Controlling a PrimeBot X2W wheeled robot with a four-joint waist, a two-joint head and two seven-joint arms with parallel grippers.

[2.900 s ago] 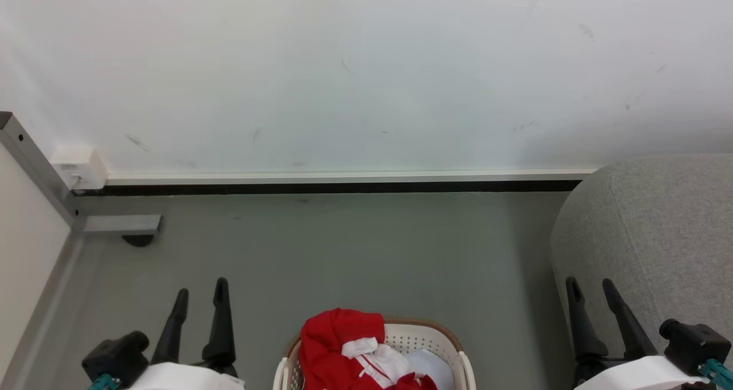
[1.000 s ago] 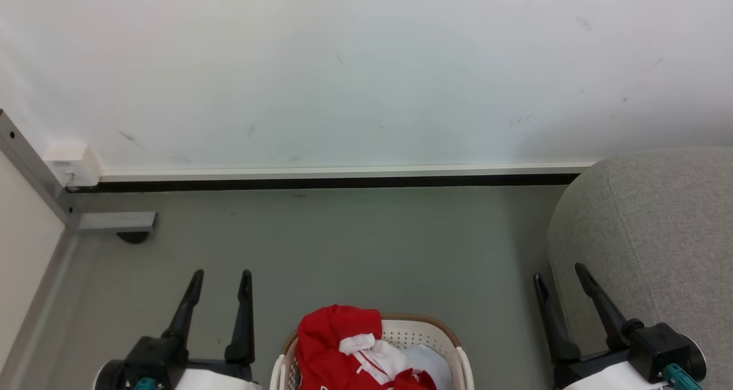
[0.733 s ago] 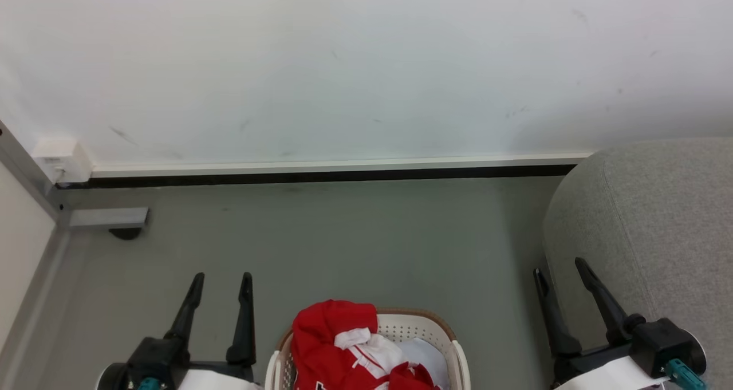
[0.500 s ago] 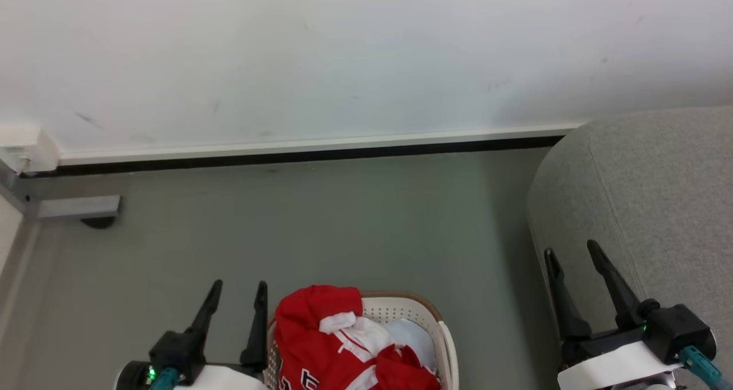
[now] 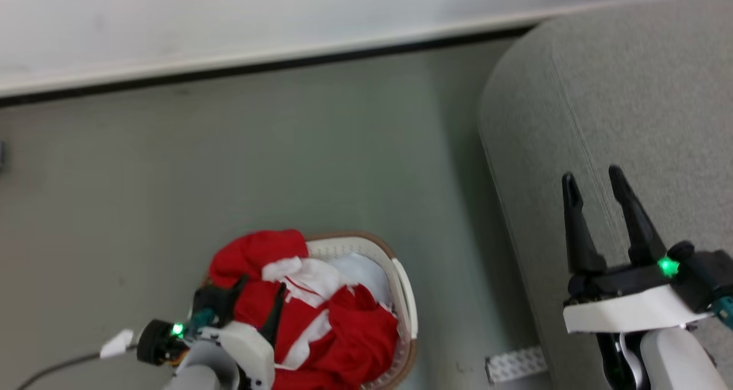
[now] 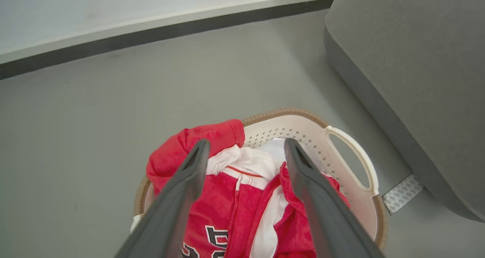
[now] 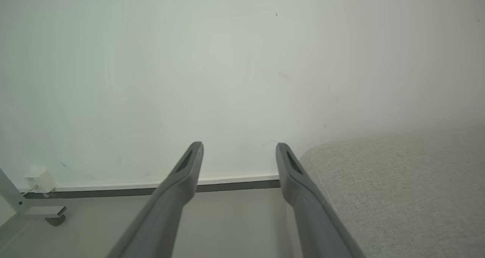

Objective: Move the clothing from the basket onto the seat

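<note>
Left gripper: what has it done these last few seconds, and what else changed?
The camera tipped down. The left gripper swung right, from beside the basket to over the clothing, open, gripping nothing. The clothing stayed in the basket; the right gripper stayed open near the seat.

Soft, even indoor light, brightest on the wall (image 7: 189, 61) behind the seat (image 5: 601, 92). Head view is motion-blurred, perhaps worst near the basket. Faint shadow lies on the floor (image 5: 446, 178) along the seat's side.

floor (image 5: 257, 161): grey | on it: basket (image 5: 343, 244); seat (image 5: 601, 92); patterned strip (image 5: 515, 364) beside seat
</note>
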